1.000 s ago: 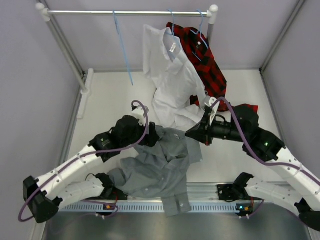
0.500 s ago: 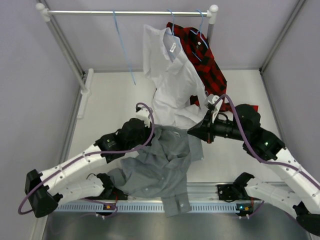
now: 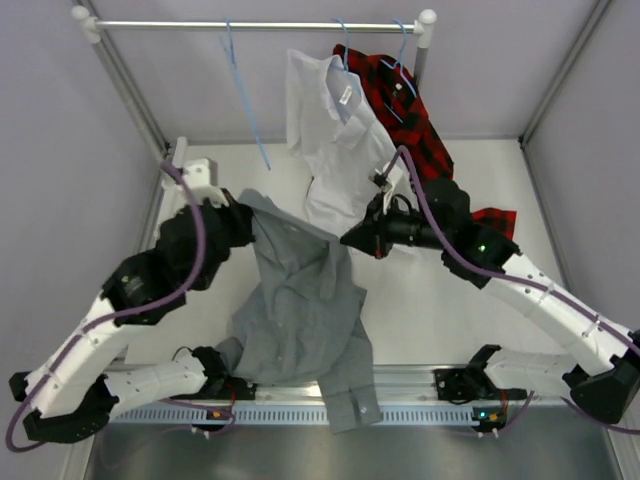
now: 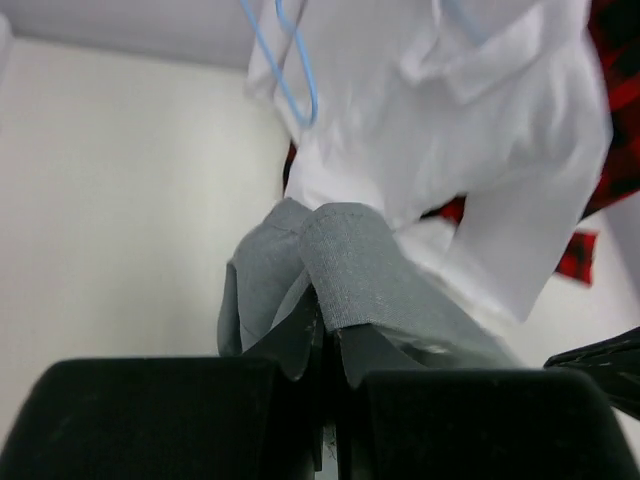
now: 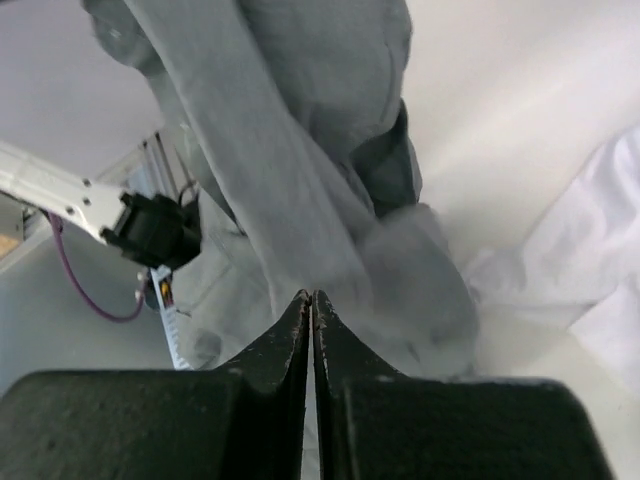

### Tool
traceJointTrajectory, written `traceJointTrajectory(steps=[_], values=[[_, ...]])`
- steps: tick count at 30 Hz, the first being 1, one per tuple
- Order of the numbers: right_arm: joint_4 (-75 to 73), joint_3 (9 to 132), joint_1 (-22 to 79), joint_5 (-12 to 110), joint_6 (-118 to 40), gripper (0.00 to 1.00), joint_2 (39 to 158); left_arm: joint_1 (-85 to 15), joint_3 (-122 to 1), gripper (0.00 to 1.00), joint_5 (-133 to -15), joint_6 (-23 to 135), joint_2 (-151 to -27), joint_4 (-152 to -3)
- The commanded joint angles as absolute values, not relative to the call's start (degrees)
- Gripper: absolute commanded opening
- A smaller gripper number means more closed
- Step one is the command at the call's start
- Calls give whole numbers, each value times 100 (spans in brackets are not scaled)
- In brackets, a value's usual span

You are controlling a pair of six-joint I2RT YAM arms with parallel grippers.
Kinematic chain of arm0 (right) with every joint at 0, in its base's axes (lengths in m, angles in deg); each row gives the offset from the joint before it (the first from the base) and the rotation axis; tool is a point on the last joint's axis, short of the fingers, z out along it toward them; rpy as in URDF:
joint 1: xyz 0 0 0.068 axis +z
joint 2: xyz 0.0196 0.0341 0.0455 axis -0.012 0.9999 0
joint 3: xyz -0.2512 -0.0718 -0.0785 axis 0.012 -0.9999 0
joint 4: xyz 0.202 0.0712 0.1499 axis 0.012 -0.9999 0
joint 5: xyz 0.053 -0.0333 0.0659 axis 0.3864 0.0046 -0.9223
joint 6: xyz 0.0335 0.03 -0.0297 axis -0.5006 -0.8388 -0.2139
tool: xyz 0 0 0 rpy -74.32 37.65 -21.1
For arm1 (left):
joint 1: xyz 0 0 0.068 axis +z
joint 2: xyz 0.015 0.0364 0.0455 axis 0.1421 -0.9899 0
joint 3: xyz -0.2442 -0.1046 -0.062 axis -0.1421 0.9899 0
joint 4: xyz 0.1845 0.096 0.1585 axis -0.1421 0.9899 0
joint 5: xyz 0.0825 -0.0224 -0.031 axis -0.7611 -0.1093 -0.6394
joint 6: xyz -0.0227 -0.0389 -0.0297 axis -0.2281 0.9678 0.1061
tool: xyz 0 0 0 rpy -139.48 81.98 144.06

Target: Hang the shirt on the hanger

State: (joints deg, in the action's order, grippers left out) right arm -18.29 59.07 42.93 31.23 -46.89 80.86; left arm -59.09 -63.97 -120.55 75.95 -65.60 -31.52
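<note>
The grey shirt [image 3: 300, 300] hangs stretched between both grippers, its lower part trailing over the table's near rail. My left gripper [image 3: 243, 215] is shut on a fold at the shirt's upper left edge, and the left wrist view shows that fold [image 4: 350, 250] pinched in my left gripper [image 4: 325, 325]. My right gripper [image 3: 347, 240] is shut on the upper right edge. In the right wrist view the grey fabric [image 5: 300, 150] runs up from my right gripper [image 5: 311, 297]. The light-blue wire hanger [image 3: 246, 95] hangs bare on the rod, behind and above the left gripper, and its lower corner [image 4: 309, 112] shows in the left wrist view.
A white collared shirt [image 3: 340, 140] and a red-and-black plaid shirt [image 3: 410, 120] hang on the rail [image 3: 160, 25] to the right of the hanger, and the white one drapes onto the table. The rack's slanted post [image 3: 130, 100] stands at the left. Grey walls close in both sides.
The left gripper has shut on the shirt and swung up and back to the left. The right gripper moved left too, so the shirt went from a heap to a hanging sheet.
</note>
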Motion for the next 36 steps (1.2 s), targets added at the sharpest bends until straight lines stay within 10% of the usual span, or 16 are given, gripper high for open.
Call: traceJointTrajectory(steps=[1,10,14,21,36], values=[[-1137,6929,4422,3519,-4797,0,7936,-5888,-7637,0,-12612,6903,-6613,-2866],[-2320,9760,4449,3406,-4340,2,8128,-5888,-11085,0,-10573,4967,-7775,-2840],[-2807,8415,4440,4360,-4051,57,8034,-5880,-11428,0,-10353,4827,-7898,-2849],[-1072,4676,4449,3591,-3891,97,7540,-5879,-11772,0,-11291,4958,-7969,-2849],[2915,4030,4676,1586,-3786,99,9911,-5879,-11104,0,-11257,5318,-7521,-2866]])
